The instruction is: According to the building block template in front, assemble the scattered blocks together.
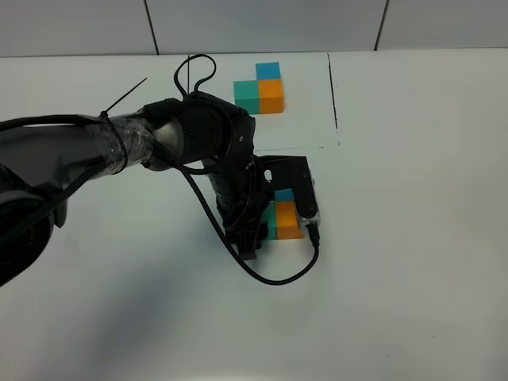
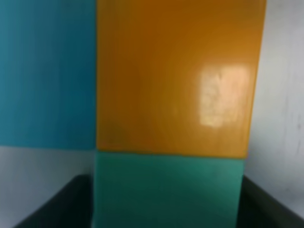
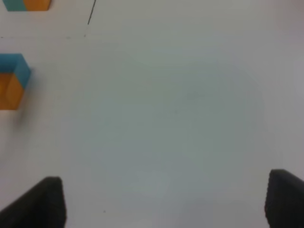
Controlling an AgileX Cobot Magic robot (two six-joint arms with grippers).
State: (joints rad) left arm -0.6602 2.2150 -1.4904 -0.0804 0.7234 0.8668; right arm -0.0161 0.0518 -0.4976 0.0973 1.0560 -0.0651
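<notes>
Teal block (image 2: 168, 190) sits between the left gripper's (image 1: 274, 230) parted fingers, touching the orange block (image 1: 289, 218), with the blue block (image 1: 284, 194) beside it. Beyond lies the template (image 1: 262, 91). Right gripper (image 3: 166, 202) hangs spread wide, holding nothing.

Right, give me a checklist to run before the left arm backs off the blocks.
1. Teal block flush against orange block: ok.
2. Blue block beside the orange one: ok.
3. Layout matches the template: ok.
4. Left gripper clear of the teal block: cannot tell.
5. Right gripper open and holding nothing: ok.
</notes>
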